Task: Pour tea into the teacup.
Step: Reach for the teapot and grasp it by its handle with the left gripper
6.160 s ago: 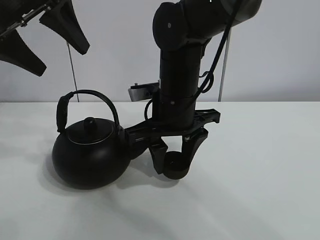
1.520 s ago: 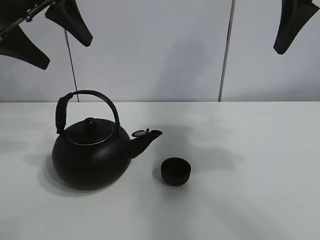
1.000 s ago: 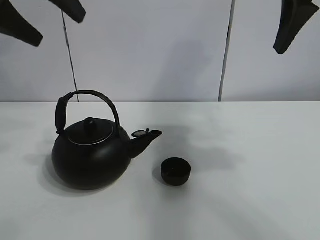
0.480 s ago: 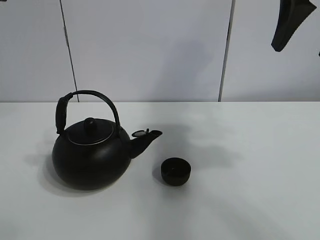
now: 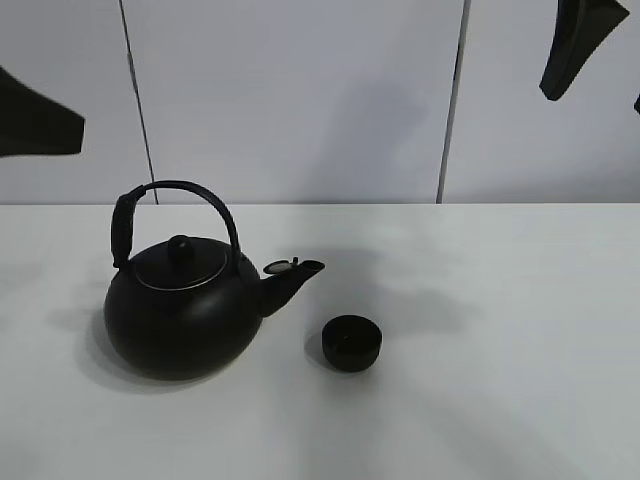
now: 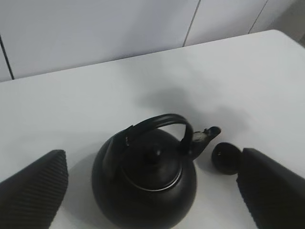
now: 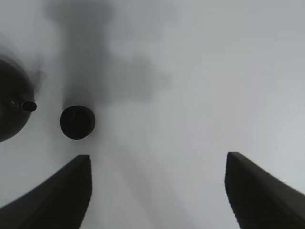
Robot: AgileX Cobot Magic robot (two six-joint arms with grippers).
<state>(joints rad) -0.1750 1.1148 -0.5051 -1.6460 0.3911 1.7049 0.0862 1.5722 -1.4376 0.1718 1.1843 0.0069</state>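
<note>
The small black teacup (image 5: 352, 343) stands on the white table, just right of the spout of the big black kettle (image 5: 180, 312). The kettle stands upright with its arched handle up. In the left wrist view my left gripper (image 6: 151, 160) is open and empty, high above the kettle (image 6: 145, 191), with the teacup (image 6: 226, 158) beside the spout. In the right wrist view my right gripper (image 7: 157, 160) is open and empty, high above the table, with the teacup (image 7: 77, 122) off to one side. In the exterior view only one finger of each gripper shows, the left (image 5: 35, 125) and the right (image 5: 575, 45).
The white table (image 5: 500, 300) runs to a pale panelled wall (image 5: 300, 100) behind. Nothing else stands on the table.
My left gripper left the top-left corner of the exterior view and now shows lower at the left edge. The right gripper has barely moved. Kettle and teacup have not moved.
</note>
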